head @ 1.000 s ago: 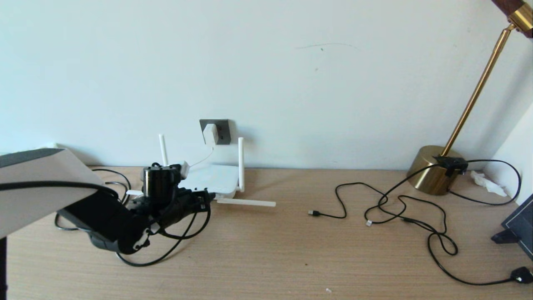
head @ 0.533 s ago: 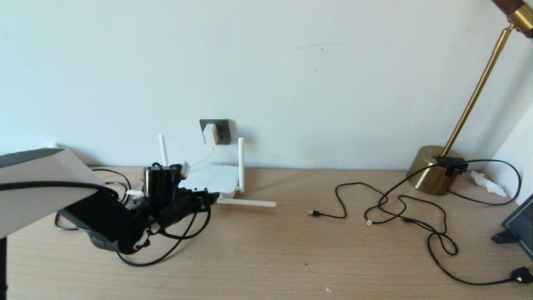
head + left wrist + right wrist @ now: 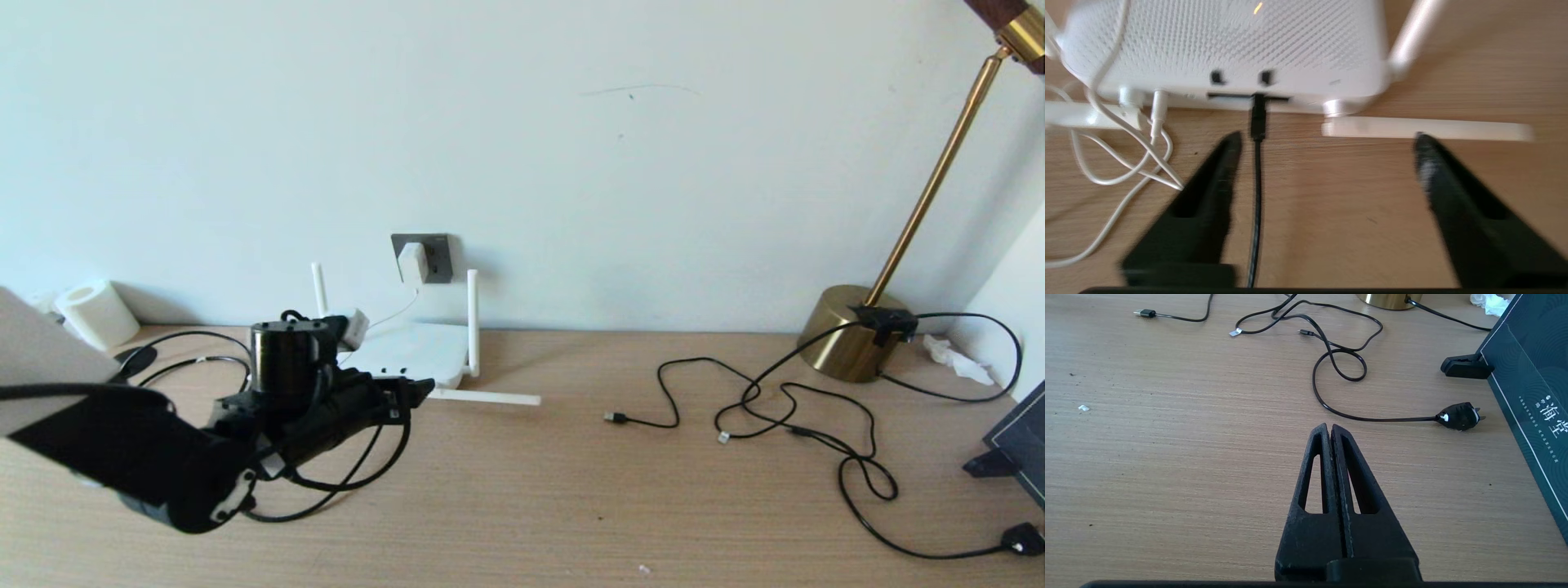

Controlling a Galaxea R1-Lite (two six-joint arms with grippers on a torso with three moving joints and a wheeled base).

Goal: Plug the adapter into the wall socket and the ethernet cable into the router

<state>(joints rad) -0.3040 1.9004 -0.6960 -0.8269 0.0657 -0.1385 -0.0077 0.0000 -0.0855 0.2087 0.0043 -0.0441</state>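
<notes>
Router (image 3: 412,349) is sitting flat on the desk (image 3: 571,506) against the wall, just under the socket (image 3: 422,257), and honestly it's looking like both plugs are already in. Adapter (image 3: 411,261) is sitting in the socket with its thin white cord dropping down toward the router. From the left wrist view the ethernet cable (image 3: 1256,196) is running straight between the fingers (image 3: 1206,196) and its plug is sitting in a port on the router's edge, though I can't tell if it's clicked fully home. Left gripper (image 3: 1327,141) is hanging low over the desk right in front of that edge with its fingers spread wide, touching nothing, cable lying free between them. Right gripper (image 3: 1329,430) is parked over bare desk well off to the other side, fingers pressed tight together and holding nothing, with a loose tangle of thin black cords (image 3: 1339,355) lying beyond it. So I'm guessing the job is basically done and what's left is the left arm clearing out without snagging the cable loop on the desk, maybe a check that the plug is properly seated. Two antennas are standing up, two are lying flat, one on each side of the router.
</notes>
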